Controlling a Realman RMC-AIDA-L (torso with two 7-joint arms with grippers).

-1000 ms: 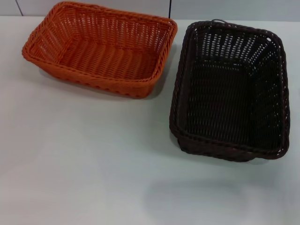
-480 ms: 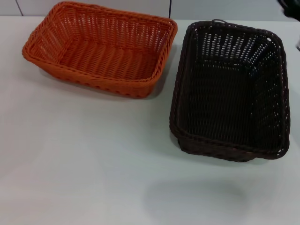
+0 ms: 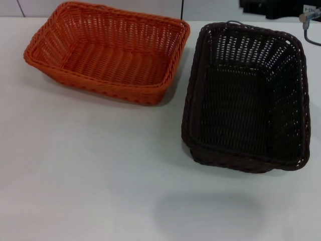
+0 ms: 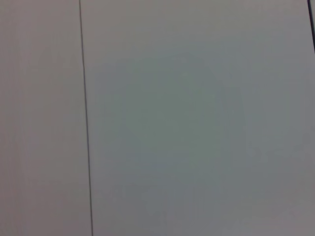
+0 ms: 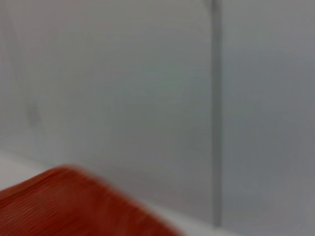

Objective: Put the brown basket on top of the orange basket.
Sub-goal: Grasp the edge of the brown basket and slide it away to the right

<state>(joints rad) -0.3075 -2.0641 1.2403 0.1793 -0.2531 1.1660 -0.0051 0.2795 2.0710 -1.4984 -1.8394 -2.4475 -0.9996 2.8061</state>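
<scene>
The orange basket point(image 3: 108, 50) stands empty at the back left of the white table. Its blurred rim also shows in the right wrist view point(image 5: 74, 206). The brown basket point(image 3: 246, 98) stands empty to its right, close beside it but apart from it. A dark part of my right arm point(image 3: 273, 7) reaches into the head view at the far top right, above and behind the brown basket's far rim, touching neither basket. My left arm is out of the head view, and its wrist view shows only a plain pale surface.
The white table point(image 3: 90, 175) runs wide in front of both baskets. A pale wall with a thin vertical seam point(image 4: 86, 123) fills the left wrist view. A grey vertical seam point(image 5: 215, 113) crosses the wall behind the orange basket.
My right arm has come into the head view at the top right, moving leftward behind the brown basket. Both baskets have stayed where they were.
</scene>
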